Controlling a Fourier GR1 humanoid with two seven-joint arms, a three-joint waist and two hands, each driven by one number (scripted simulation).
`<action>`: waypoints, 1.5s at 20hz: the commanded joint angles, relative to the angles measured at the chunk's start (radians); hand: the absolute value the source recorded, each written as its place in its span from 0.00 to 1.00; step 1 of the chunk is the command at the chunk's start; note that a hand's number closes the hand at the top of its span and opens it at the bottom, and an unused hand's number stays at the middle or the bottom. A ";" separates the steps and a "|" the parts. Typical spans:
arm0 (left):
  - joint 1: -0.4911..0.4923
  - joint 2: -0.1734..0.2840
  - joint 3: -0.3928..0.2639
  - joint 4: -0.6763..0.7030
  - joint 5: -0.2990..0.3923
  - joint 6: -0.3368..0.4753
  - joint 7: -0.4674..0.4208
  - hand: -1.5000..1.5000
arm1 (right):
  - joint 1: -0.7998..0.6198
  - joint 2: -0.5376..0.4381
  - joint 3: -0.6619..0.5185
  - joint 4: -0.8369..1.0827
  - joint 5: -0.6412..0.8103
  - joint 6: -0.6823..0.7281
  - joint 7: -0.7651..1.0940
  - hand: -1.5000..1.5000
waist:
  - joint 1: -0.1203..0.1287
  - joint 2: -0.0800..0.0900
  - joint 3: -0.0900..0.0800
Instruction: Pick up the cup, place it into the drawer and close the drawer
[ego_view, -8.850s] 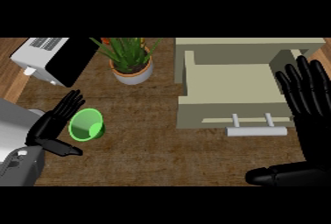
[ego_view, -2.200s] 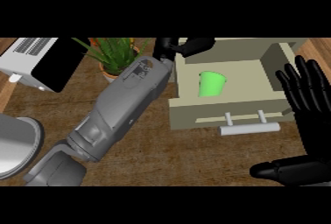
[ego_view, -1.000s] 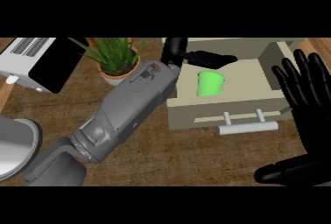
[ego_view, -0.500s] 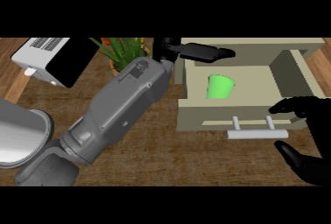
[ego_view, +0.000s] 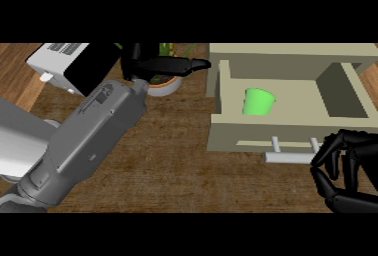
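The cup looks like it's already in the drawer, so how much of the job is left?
Done: the green cup lies on its side inside the open drawer, with no hand on it. In hand: the right hand is at the drawer's handle, fingers curled by its right end; whether it touches is unclear. The left hand hovers beside the drawer's left wall, holding nothing. Left: pushing the drawer shut.

Counts: 1 green cup (ego_view: 258, 102), lying in 1 open drawer (ego_view: 295, 125); drawer has 1 bar handle (ego_view: 289, 157). 1 potted plant (ego_view: 166, 80), 1 white toaster-like appliance (ego_view: 74, 67), both on 1 wooden table (ego_view: 184, 170). 2 robot hands: left robot hand (ego_view: 166, 65), right robot hand (ego_view: 347, 172).
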 joint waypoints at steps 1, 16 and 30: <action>0.152 0.097 0.022 -0.150 0.001 0.005 0.025 0.00 | 0.034 -0.015 0.050 -0.016 0.111 0.016 -0.004 1.00 | -0.002 0.002 0.000; 0.607 0.293 0.127 -0.483 0.037 -0.170 0.002 0.00 | -0.047 -0.099 0.245 0.234 0.666 -0.074 -0.237 1.00 | 0.002 0.011 0.001; 0.823 0.331 0.264 -0.593 0.052 -0.341 0.036 0.00 | -0.354 0.043 0.319 0.868 0.954 -0.269 -0.330 0.00 | -0.003 0.013 0.001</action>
